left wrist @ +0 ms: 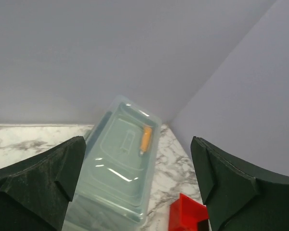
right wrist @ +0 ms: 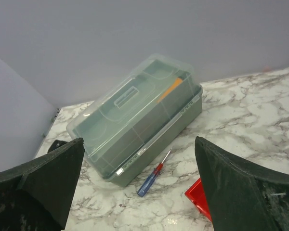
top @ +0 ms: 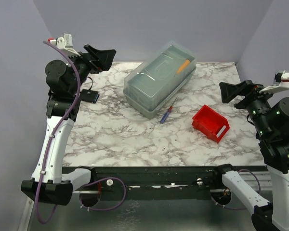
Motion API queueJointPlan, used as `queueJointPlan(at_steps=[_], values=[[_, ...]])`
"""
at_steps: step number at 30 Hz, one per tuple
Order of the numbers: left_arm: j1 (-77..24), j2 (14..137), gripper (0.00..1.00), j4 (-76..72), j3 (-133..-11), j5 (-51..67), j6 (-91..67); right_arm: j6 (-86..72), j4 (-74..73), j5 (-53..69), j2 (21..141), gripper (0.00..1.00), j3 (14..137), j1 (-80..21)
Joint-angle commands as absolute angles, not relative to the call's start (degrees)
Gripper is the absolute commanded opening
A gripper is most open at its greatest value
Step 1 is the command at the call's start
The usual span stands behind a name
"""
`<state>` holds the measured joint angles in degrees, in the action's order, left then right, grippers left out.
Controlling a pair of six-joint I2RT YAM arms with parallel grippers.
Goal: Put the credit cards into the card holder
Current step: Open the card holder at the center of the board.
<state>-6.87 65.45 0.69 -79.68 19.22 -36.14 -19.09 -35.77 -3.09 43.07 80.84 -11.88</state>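
Marble table (top: pixel 115 134) with clear box (top: pixel 159 79), red bin (top: pixel 210 123), card holder (top: pixel 90 96)

White-and-grey marble-patterned tabletop (top: pixel 120 134). At far centre, set diagonally, a large clear lidded plastic box (top: pixel 159 79). Just beside its near end, a slim blue-and-red screwdriver (top: pixel 166 114). To the right and nearer, a small red plastic bin (top: pixel 210 123). At far left, a small flat black rectangular card holder (top: pixel 90 96).
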Motion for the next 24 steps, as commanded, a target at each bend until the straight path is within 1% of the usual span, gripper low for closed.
queueJointPlan(at_steps=[1, 3, 4, 6, 11, 16, 20, 24], values=[[-6.87, 64.14, 0.99, 7.88, -74.61, 6.87, -27.8, -20.68, -38.34, -3.05, 44.97, 1.0, 78.05, -11.53], [-6.72, 64.05, 0.99, 11.93, -73.5, -5.27, -28.16, -20.53, -38.3, -1.45, 45.75, 1.0, 76.48, -11.57], [-6.12, 64.39, 0.99, 13.75, -72.95, -8.56, -28.85, -20.55, -38.09, -0.53, 46.07, 1.0, 75.68, -11.6], [-2.89, 65.67, 0.99, 15.64, -71.46, -9.93, -31.59, -20.92, -37.21, 3.52, 46.66, 1.0, 73.77, -11.6], [4.46, 70.24, 0.99, 17.24, -66.72, -7.99, -46.81, -21.86, -36.19, 8.21, 48.01, 1.0, 69.73, -11.6], [12.55, 79.28, 0.99, 15.95, -62.67, 3.78, -59.94, -23.08, -35.39, 9.98, 48.01, 1.0, 68.01, -11.6], [15.31, 89.23, 0.99, 11.16, -63.37, 9.53, -60.56, -23.07, -35.56, 10.39, 48.45, 1.0, 67.85, -11.6], [15.2, 100.77, 0.99, 11.81, -68.12, 7.14, -59.55, -23.03, -35.81, 10.03, 48.56, 1.0, 67.85, -11.56]])
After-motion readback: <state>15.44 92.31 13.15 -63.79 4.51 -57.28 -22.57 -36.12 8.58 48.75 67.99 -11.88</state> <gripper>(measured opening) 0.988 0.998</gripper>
